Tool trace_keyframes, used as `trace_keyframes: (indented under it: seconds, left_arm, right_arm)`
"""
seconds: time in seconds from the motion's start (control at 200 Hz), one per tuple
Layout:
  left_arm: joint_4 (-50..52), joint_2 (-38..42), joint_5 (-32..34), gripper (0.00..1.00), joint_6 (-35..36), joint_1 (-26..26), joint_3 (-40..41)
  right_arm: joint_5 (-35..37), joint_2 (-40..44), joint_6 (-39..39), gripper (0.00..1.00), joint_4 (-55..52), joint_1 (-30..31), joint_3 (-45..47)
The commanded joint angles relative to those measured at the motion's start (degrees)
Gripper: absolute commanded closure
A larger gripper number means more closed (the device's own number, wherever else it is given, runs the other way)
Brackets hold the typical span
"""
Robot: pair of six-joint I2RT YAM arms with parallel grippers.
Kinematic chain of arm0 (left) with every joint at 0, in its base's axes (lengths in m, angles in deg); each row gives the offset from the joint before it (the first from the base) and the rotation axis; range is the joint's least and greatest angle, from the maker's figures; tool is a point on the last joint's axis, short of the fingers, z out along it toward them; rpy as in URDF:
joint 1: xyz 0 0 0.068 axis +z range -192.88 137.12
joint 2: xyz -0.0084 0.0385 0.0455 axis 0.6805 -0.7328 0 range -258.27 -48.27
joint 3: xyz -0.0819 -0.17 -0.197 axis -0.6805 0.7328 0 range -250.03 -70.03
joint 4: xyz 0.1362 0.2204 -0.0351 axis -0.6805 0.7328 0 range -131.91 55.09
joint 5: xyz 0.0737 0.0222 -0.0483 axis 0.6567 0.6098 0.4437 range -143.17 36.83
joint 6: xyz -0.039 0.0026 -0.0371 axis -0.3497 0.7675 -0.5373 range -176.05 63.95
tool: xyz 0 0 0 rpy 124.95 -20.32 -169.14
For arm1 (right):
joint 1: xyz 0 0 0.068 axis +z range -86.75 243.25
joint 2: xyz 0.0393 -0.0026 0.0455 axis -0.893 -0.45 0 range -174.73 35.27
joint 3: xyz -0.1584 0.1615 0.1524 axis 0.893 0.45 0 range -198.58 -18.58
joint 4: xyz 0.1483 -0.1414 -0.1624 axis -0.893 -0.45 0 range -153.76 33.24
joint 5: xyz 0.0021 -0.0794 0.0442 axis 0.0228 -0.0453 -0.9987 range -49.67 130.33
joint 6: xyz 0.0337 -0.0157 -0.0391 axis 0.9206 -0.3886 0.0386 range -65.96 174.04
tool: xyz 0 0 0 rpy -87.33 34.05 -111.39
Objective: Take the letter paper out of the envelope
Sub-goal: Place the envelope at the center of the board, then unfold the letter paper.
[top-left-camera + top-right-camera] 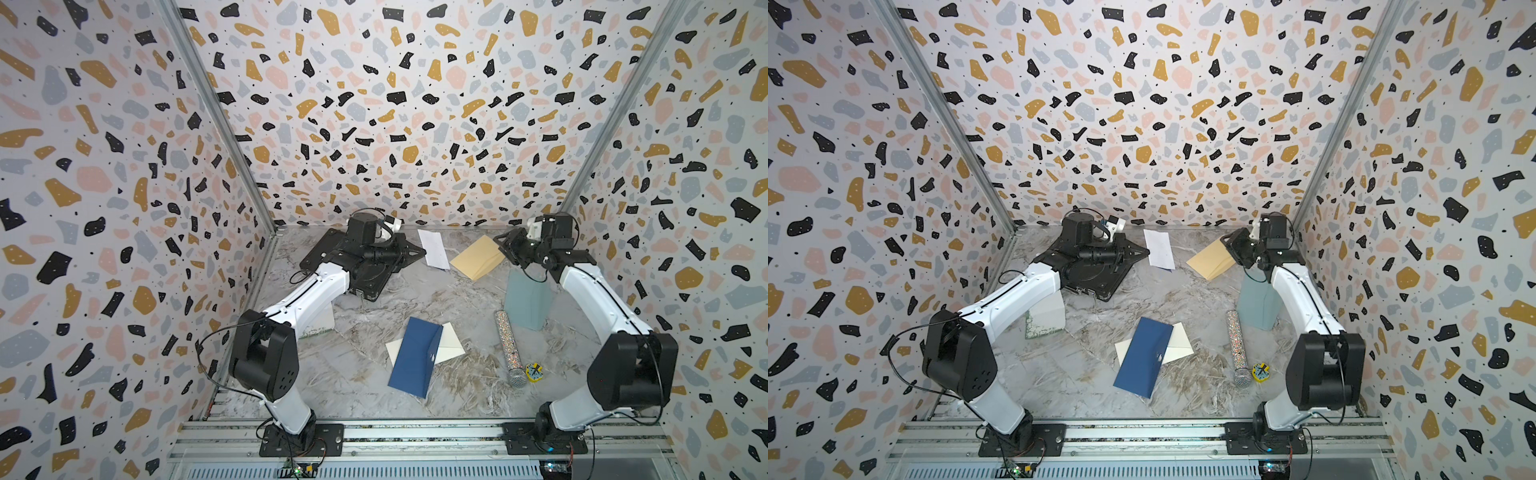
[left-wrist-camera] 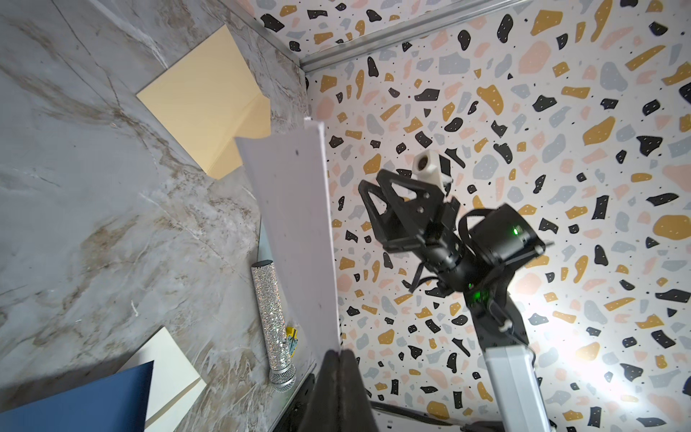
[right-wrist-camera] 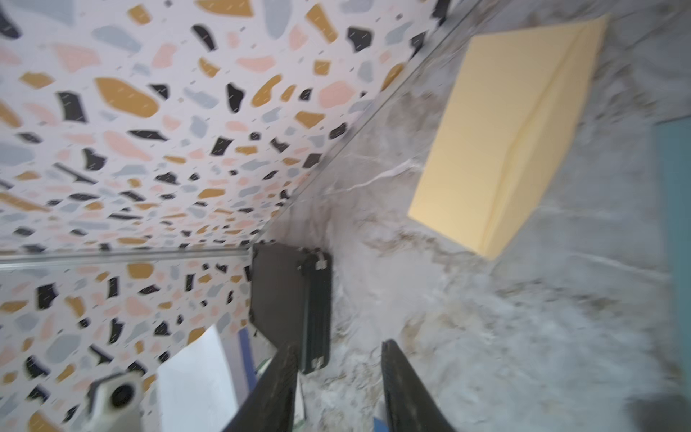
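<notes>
Glittery microphone [image 1: 509, 349] flat on the marble table [image 1: 415, 299]; small yellow toy [image 1: 534, 371] just beside its mesh head; teal envelope flat near its handle end.

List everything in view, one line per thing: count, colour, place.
letter paper: one, white, far centre, in the left gripper
tan envelope: one, tan, far right
blue envelope: one, navy, near centre
cream sheet: one, cream, under blue envelope
microphone: one, glittery silver, right
small toy: one, yellow, by microphone head
envelope: one, teal, right
flat case: one, black, far left
paper or card: one, white, left
left gripper: shut on paper
right gripper: open, empty
</notes>
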Motion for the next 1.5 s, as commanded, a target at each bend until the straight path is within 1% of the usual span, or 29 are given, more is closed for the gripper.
trace_keyframes:
  seconds: [0.0,0.07,0.115,0.22,0.345,0.42,0.475,0.611,0.761,0.881,1.151,1.231,1.376,1.496]
  left_arm:
    - [-6.09,-0.67,-2.84,1.00,-3.10,0.16,-1.47]
    - [-6.31,-1.01,-3.37,1.00,-3.33,0.14,-1.36]
    - [-6.37,-0.94,-3.55,1.00,-3.38,0.09,-1.29]
    - [-6.33,-0.66,-3.65,1.00,-3.41,0.08,-1.28]
    - [-6.36,-0.62,-3.64,1.00,-3.59,0.00,-1.12]
    - [-6.29,-0.65,-3.64,1.00,-3.52,-0.25,-1.14]
    - [-6.17,-0.72,-3.56,1.00,-3.35,-0.35,-1.08]
    - [-5.99,-0.70,-3.34,1.00,-3.24,-0.36,-0.84]
    - [-5.72,-0.80,-3.20,1.00,-2.93,-0.36,-1.16]
    - [-5.04,-1.10,-3.12,1.00,-2.63,-0.45,-1.94]
    - [-4.75,-1.60,-3.38,1.00,-2.53,-0.62,-2.66]
    - [-4.75,-1.87,-3.47,1.00,-2.52,-0.62,-2.73]
    - [-4.90,-2.47,-3.56,1.00,-2.62,-0.62,-3.03]
    - [-5.02,-2.87,-3.68,1.00,-2.62,-0.62,-3.23]
  right_arm:
    - [-6.76,0.63,10.52,0.58,9.58,3.40,3.62]
    - [-11.80,0.35,14.08,0.58,14.34,5.68,5.04]
    - [-13.33,0.67,15.45,0.58,16.37,7.08,6.33]
    - [-13.83,2.60,18.41,0.56,20.89,8.44,10.65]
    - [-14.96,2.53,19.23,0.54,22.71,8.50,13.16]
    - [-16.46,1.44,22.44,0.59,27.57,8.78,14.00]
    - [-16.61,0.92,23.93,0.61,30.03,8.94,14.30]
    - [-16.72,0.79,24.36,0.60,30.25,9.32,14.02]
    - [-17.52,0.25,27.32,0.57,34.23,9.64,15.60]
    - [-17.39,0.08,26.39,0.57,33.23,9.62,15.92]
    - [-18.22,-1.01,28.46,0.57,36.42,9.90,16.20]
    - [-18.35,-1.10,30.23,0.57,38.68,9.95,16.73]
    - [-18.62,-1.32,33.82,0.59,42.83,10.17,17.38]
    - [-18.62,-1.17,34.93,0.61,43.95,10.21,17.46]
